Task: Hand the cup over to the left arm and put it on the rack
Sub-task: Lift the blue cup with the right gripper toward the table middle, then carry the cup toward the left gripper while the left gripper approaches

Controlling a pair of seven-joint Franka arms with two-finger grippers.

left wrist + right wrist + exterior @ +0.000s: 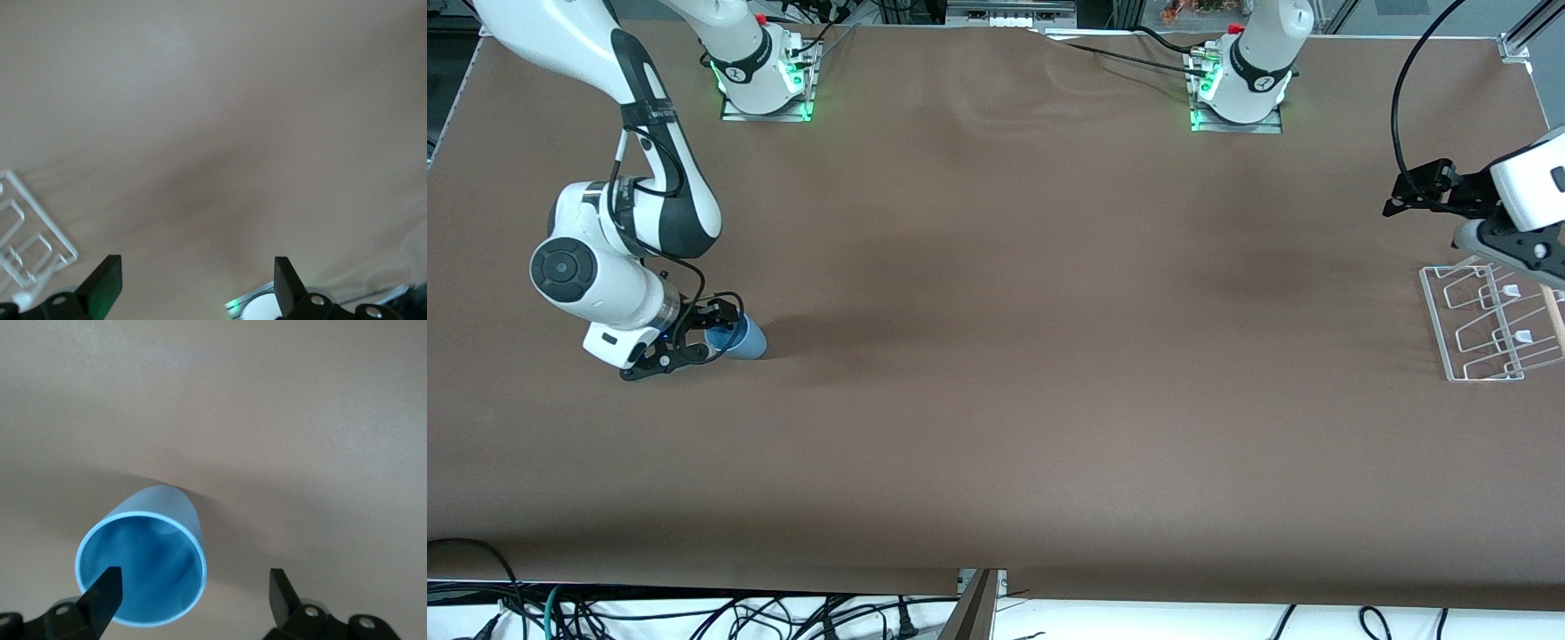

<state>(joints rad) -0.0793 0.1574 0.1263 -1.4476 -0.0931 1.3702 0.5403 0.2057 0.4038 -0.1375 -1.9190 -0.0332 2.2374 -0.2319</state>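
Standing upright on the brown table (996,400), the cup (740,338) is at the right arm's end, with its open mouth turned to the right end effector (710,336). This end effector is low at the cup, its black fingers (101,597) spread apart and released; the rim stands between them, and no grip is seen. The left end effector (1414,197) waits in the air above the table near the rack (1485,324), its fingers (103,285) also wide and empty.
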